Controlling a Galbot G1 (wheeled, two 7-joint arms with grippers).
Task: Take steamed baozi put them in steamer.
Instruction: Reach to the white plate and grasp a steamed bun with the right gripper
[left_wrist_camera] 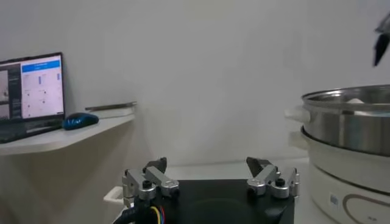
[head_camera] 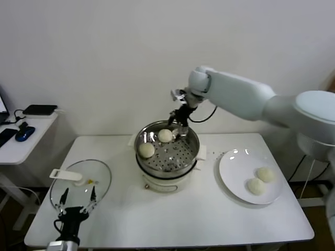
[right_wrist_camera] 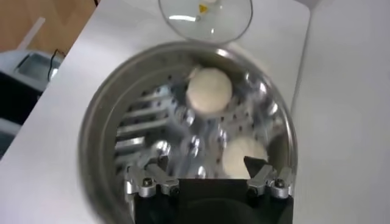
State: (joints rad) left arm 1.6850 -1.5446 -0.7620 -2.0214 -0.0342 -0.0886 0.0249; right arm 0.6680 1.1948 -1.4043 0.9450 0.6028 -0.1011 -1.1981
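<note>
The steamer (head_camera: 197,149) stands mid-table, a shiny steel pot on a white base. Two steamed baozi (head_camera: 165,135) (head_camera: 146,150) lie on its perforated floor. Two more baozi (head_camera: 266,174) (head_camera: 256,185) rest on the white plate (head_camera: 235,170) at the right. My right gripper (head_camera: 180,123) hangs open just above the pot's far rim, holding nothing. In the right wrist view it (right_wrist_camera: 206,163) looks down into the steamer (right_wrist_camera: 97,134), with one bun (right_wrist_camera: 244,155) close under one finger and the other bun (right_wrist_camera: 209,89) farther off. My left gripper (head_camera: 78,201) is parked open at the table's front left.
A glass lid (head_camera: 81,183) with a white handle lies flat at the front left, under the left gripper (left_wrist_camera: 207,164). A side table with a blue mouse (head_camera: 24,133) and a laptop (left_wrist_camera: 30,91) stands beyond the left edge. The left wrist view shows the steamer's wall (left_wrist_camera: 347,125).
</note>
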